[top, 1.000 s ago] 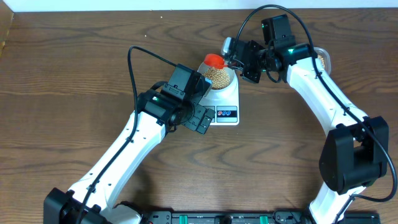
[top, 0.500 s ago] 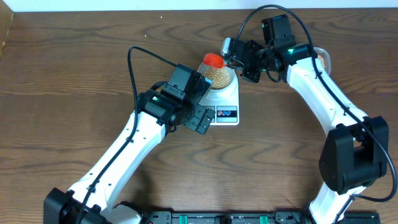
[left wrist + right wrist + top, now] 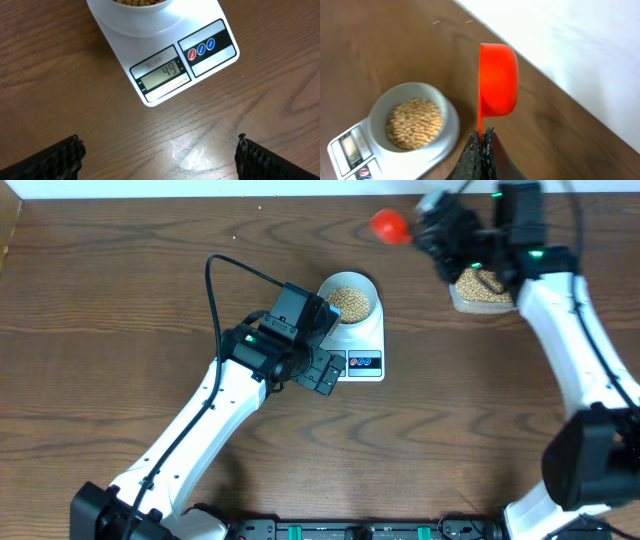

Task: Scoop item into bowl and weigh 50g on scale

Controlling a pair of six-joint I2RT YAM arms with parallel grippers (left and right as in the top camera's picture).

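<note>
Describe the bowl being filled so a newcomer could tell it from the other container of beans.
Find the white scale in the middle of the wooden table; the bowl stands on its far end, away from the display. It is small, round, pale and holds tan beans, while the tub off to the right is clear, rounded-rectangular and sits on the table.

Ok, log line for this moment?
right gripper: shut on red plastic scoop; left gripper: open; white rectangular scale: 49; pale round bowl: tan beans
</note>
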